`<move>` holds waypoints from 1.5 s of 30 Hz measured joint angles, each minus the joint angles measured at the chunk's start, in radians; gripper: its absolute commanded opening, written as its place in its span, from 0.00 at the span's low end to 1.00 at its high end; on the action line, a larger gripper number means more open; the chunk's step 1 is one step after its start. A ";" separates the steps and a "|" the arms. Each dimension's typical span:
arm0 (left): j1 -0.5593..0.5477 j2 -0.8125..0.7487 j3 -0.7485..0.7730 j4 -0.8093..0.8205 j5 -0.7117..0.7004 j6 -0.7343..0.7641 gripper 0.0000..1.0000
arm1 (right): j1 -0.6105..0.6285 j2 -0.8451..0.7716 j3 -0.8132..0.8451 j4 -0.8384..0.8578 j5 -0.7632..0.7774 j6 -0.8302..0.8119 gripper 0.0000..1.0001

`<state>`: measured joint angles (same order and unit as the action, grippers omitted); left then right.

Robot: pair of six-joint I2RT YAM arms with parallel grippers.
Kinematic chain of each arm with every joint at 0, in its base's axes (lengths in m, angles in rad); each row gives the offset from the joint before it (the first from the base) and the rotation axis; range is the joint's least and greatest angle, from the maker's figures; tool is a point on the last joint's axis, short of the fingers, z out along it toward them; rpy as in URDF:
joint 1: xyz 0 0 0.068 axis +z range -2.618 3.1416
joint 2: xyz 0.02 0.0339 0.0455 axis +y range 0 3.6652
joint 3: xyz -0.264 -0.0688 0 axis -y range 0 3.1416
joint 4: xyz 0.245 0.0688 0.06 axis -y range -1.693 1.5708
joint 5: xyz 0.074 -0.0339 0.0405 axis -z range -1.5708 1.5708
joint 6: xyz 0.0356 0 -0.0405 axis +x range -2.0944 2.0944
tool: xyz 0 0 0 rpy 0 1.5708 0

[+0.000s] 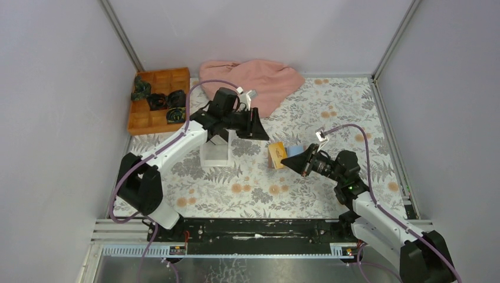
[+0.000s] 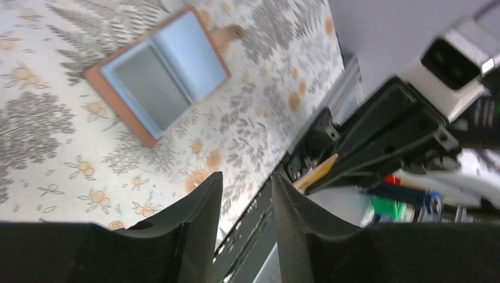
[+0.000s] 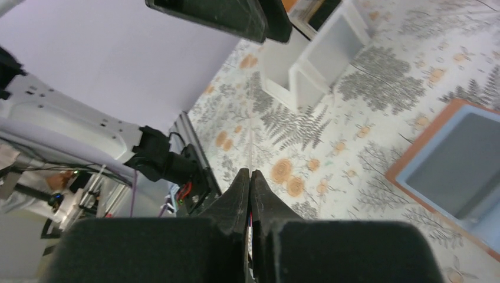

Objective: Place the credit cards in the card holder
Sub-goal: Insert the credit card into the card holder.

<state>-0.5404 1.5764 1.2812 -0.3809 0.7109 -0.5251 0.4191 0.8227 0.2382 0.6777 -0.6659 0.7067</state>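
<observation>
The fern-and-flower patterned counter (image 1: 330, 112) carries everything. At its back lies a crumpled pink cloth (image 1: 250, 82). In the back left corner sits an orange wooden compartment box (image 1: 154, 121) with dark bundles in some cells. A white plastic tray (image 1: 215, 154) stands near the middle, under your left arm.

The reddish-brown leather card holder (image 2: 115, 109) lies open and flat on the counter, right of the tray and well apart from it. A grey credit card (image 2: 150, 82) sits flat in one half. The other half shows light blue (image 2: 191, 50) (card or lining, you can't tell).

Your left gripper (image 2: 244, 177) hangs above the counter, between the tray and the holder. Its fingers are partly parted and there is nothing between them.

Your right gripper (image 3: 250, 172) is raised just beside the holder, with its fingers clenched tight together. A thin tan sliver (image 2: 318, 173) shows at their tips in the left wrist view (whether it is a pinched card, you can't tell).
</observation>
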 measured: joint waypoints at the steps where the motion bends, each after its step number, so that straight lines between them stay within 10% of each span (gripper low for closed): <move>1: 0.006 0.000 -0.012 0.021 -0.031 -0.023 0.45 | 0.000 -0.004 0.001 -0.024 0.014 -0.010 0.00; 25: -0.253 0.153 -0.131 0.111 -0.758 -0.198 0.24 | 0.000 0.234 0.107 -0.435 0.513 -0.131 0.00; 45: -0.291 0.256 -0.126 0.115 -0.873 -0.198 0.18 | 0.000 0.402 0.137 -0.364 0.571 -0.125 0.00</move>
<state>-0.8318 1.8324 1.1549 -0.2657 -0.1619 -0.7235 0.4191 1.2247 0.3752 0.3134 -0.0948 0.5816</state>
